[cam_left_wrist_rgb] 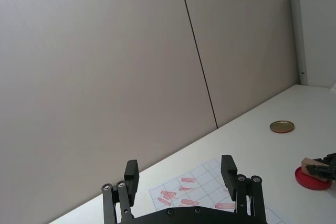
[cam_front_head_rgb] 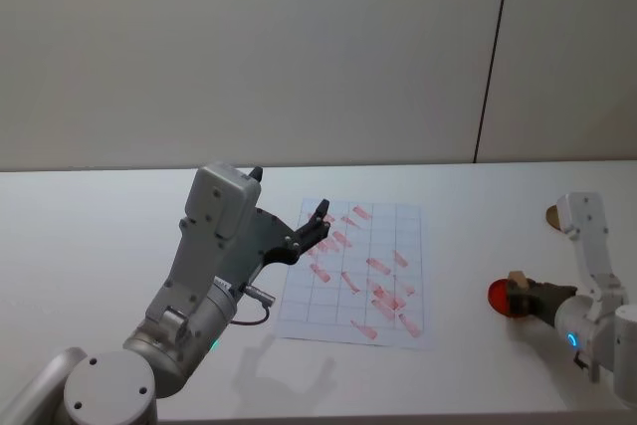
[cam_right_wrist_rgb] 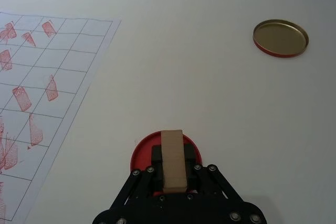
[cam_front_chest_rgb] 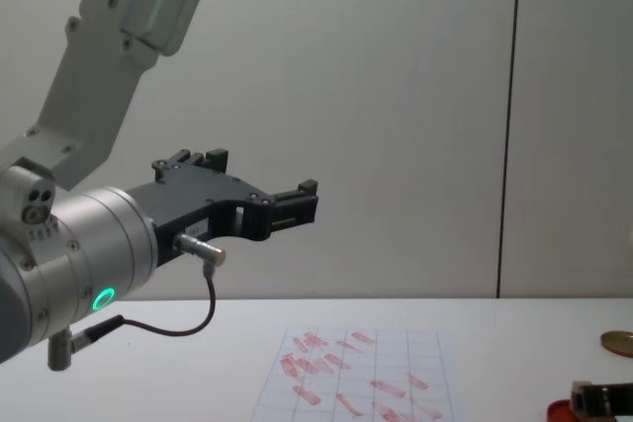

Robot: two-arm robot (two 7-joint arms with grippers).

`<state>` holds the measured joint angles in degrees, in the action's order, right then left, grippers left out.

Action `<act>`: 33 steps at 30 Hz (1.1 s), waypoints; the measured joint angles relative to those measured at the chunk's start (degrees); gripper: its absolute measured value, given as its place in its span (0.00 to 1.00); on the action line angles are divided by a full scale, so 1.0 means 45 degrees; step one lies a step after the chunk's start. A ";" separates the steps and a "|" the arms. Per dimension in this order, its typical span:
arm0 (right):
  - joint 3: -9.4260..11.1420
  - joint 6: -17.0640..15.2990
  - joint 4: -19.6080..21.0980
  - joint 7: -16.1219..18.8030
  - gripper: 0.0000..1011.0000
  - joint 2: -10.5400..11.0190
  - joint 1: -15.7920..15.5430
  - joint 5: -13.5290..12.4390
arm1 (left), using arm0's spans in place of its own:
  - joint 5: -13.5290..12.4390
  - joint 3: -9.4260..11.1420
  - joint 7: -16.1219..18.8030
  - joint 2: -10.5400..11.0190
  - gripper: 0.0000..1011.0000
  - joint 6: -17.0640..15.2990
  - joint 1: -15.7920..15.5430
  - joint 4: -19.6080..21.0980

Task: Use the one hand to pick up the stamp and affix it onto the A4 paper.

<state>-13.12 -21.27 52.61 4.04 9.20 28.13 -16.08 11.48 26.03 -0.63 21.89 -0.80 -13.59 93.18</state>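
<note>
2 arms are over the white tabletop. At its right side the right gripper is down low, and its jaws are closed on the stamp, a small tan wooden block pinched on its 2 long sides. The block's far end is over the round red ink pad; whether it is pressing into the pad I cannot tell. Farther back on that side, apart from the pad, lies a round gold lid with a red rim.

The A4 paper lies flat at the middle of the tabletop, well to the left of the pad, its grid carrying many red-pink stamp marks. The stamp is not on it; bare tabletop separates the sheet's right edge from the pad.

Up above the sheet's left edge is the left gripper, raised clear of the tabletop and pointing forward toward the grey wall. Its jaws are spread wide with nothing between them. A green ring glows on its wrist, and a thin black cable loops beneath it.
</note>
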 joint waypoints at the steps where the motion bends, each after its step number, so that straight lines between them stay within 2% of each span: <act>1: 0.0004 -0.0002 -0.0017 -0.0002 0.22 -0.0002 0.0006 0.0000 | 0.0000 -0.0001 0.0000 0.0000 0.98 0.0000 0.0000 0.0000; 11: 0.0060 -0.0002 -0.0407 0.0022 0.22 -0.0033 0.0114 -0.0032 | 0.0001 0.0000 0.0000 0.0000 0.98 0.0000 0.0000 0.0000; 20: 0.0085 0.0219 -0.0370 0.0121 0.22 -0.0027 0.0049 -0.0014 | 0.0001 0.0000 0.0000 0.0000 0.98 0.0000 0.0000 0.0000; 26: 0.0050 0.0382 0.0220 0.0228 0.22 0.0024 -0.0179 0.0087 | 0.0000 -0.0001 0.0000 0.0000 0.98 0.0000 0.0000 0.0000; 33: 0.0006 0.0545 0.1546 0.0433 0.22 0.0092 -0.0441 0.0170 | 0.0000 -0.0001 0.0000 0.0000 0.98 0.0000 0.0000 0.0000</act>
<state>-13.09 -18.82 59.56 5.99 9.62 26.15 -15.31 11.48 26.02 -0.63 21.89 -0.80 -13.59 93.18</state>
